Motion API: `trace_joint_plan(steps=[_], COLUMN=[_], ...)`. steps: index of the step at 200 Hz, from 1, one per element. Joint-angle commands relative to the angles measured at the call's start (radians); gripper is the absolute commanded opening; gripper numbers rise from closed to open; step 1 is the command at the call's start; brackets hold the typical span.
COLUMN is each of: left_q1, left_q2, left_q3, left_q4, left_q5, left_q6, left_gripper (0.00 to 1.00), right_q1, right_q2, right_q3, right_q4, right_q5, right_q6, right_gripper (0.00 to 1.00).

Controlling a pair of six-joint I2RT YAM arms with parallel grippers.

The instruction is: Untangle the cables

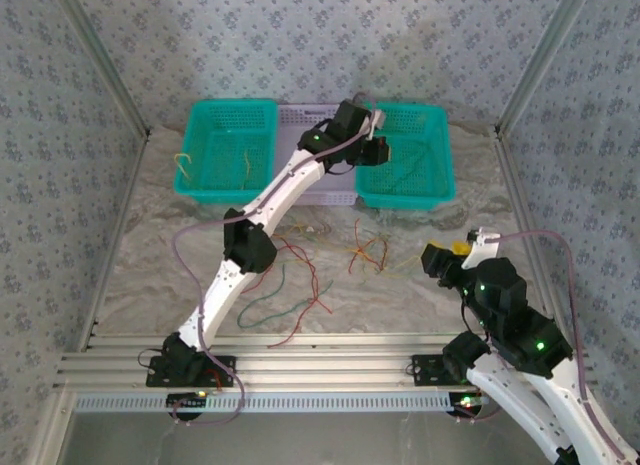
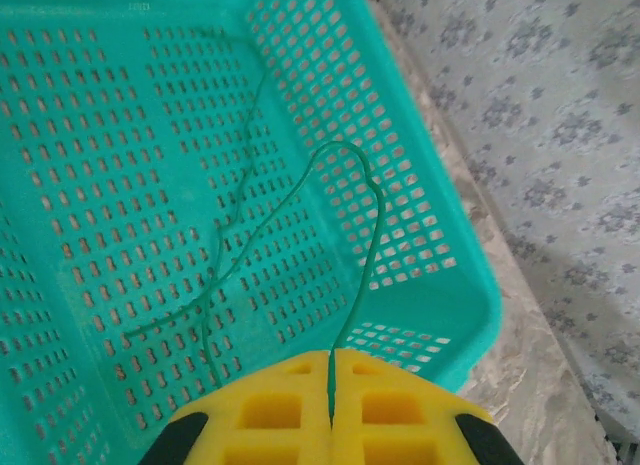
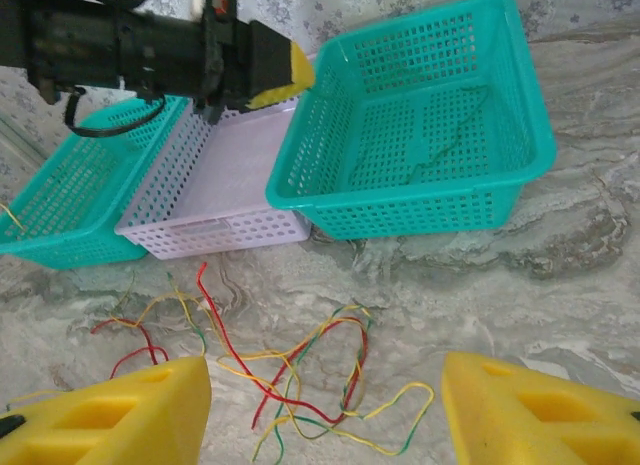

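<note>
A tangle of red, yellow and green cables [image 3: 300, 375] lies on the marble table, between the wide-apart yellow fingers of my open right gripper [image 3: 325, 395]. From above, this tangle [image 1: 368, 253] sits left of the right gripper [image 1: 455, 253]. More loose red and green cables [image 1: 290, 285] lie by the left arm. My left gripper [image 2: 331, 370] hangs over the right teal basket [image 2: 430, 275], shut on a thin green cable [image 2: 365, 235] that loops down into the basket. From above, the left gripper [image 1: 378, 135] is at that basket's left rim.
Three baskets line the back: a left teal basket [image 1: 225, 190] with yellow cables [image 1: 183, 165], a lilac basket [image 1: 318, 113] in the middle, and the right teal basket [image 1: 410, 197]. The left arm reaches diagonally across the table. Patterned walls enclose the table.
</note>
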Motion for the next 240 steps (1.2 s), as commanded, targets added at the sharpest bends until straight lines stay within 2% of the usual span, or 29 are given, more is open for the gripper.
trace_joint_plan(steps=[1,20,33,81,101,116,141,159,178,209,221,240], left_q1=[-0.007,-0.01,-0.013,-0.017,-0.014,-0.011,-0.005,0.002,0.005,0.051,0.084,0.114], left_q2=[0.021,0.038,0.039,-0.014,-0.108,-0.185,-0.307,-0.401,-0.553,-0.9,-0.995,-1.098], left_q3=[0.013,0.015,0.015,0.096,0.096,0.095,0.073,-0.01,-0.239,-0.805,-0.948,-1.074], left_q4=[0.056,0.055,0.056,0.029,-0.025,-0.101,-0.264,-0.349,-0.324,-0.031,0.024,0.03], left_q5=[0.034,0.039,0.04,0.059,0.026,-0.011,-0.116,-0.174,-0.254,-0.275,-0.253,-0.258], left_q6=[-0.033,-0.037,-0.036,-0.013,0.036,0.084,0.154,0.183,0.197,0.14,0.112,0.102], left_gripper=[0.14,0.31,0.48,0.99,1.0,1.0,1.0,1.0,1.0,1.0,1.0,1.0], right_q1=[-0.003,-0.003,-0.003,-0.004,-0.004,-0.004,0.012,0.065,0.158,0.292,0.336,0.376], right_q2=[-0.008,-0.008,-0.007,0.02,0.067,0.137,0.296,0.391,0.507,0.772,0.857,0.974], right_q3=[0.023,0.013,0.009,-0.01,-0.019,-0.029,-0.051,-0.096,-0.106,-0.018,0.014,0.061], right_q4=[-0.027,-0.008,-0.005,0.031,0.051,0.065,0.17,0.304,0.413,0.461,0.479,0.492], right_q5=[0.014,0.008,0.002,-0.051,-0.089,-0.166,-0.321,-0.385,-0.364,-0.343,-0.32,-0.298], right_q6=[-0.012,-0.008,-0.004,0.014,0.028,0.036,0.082,0.11,0.118,0.079,0.065,0.049], right_gripper=[0.64,0.64,0.64,0.65,0.66,0.66,0.66,0.66,0.67,0.67,0.67,0.68])
